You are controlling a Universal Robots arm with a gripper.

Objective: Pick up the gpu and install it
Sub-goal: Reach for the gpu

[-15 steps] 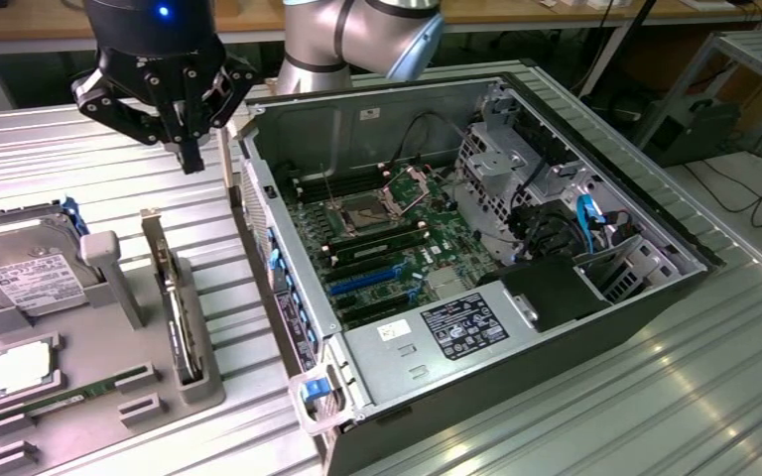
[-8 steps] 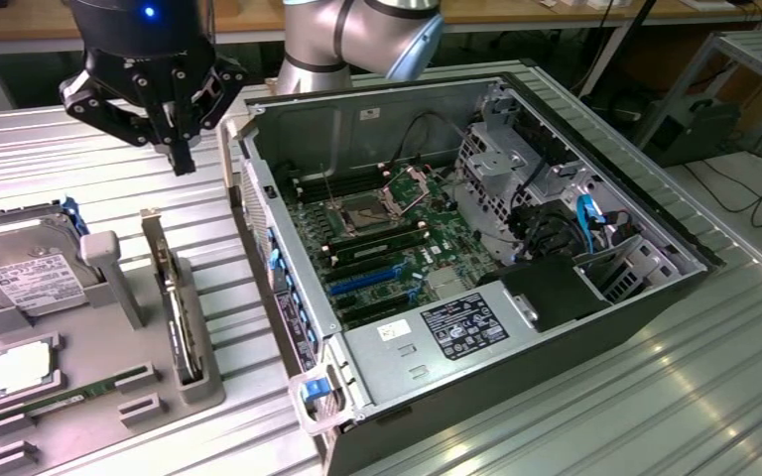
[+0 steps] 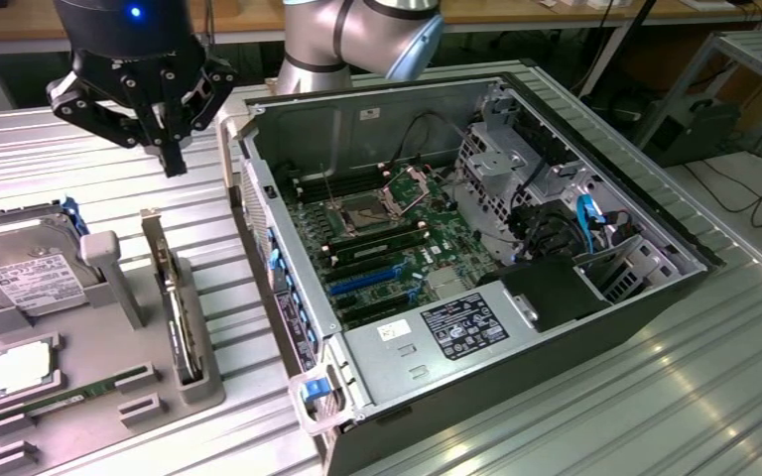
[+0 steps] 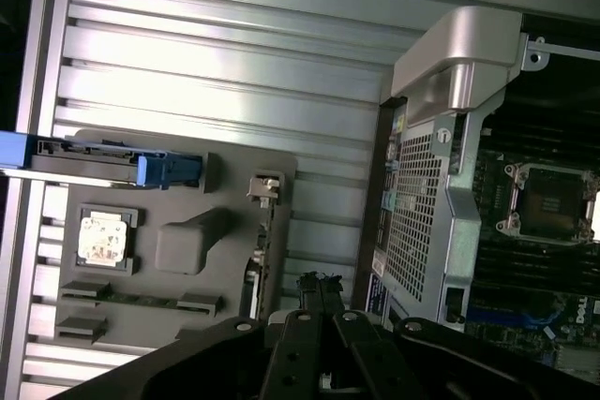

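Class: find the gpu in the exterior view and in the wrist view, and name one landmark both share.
Exterior view: the gpu stands on edge in the grey tray, between its upright block and the computer case.
Wrist view: the gpu stands on edge along the tray's side nearest the case.
Shared landmark: the square chip lying in the tray.

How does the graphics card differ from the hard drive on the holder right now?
The graphics card stands on edge in a slot; the hard drive stands on edge too. The card looks thin and dark; the drive is silver and boxy. Both sit in the grey holder, untouched by the hand.
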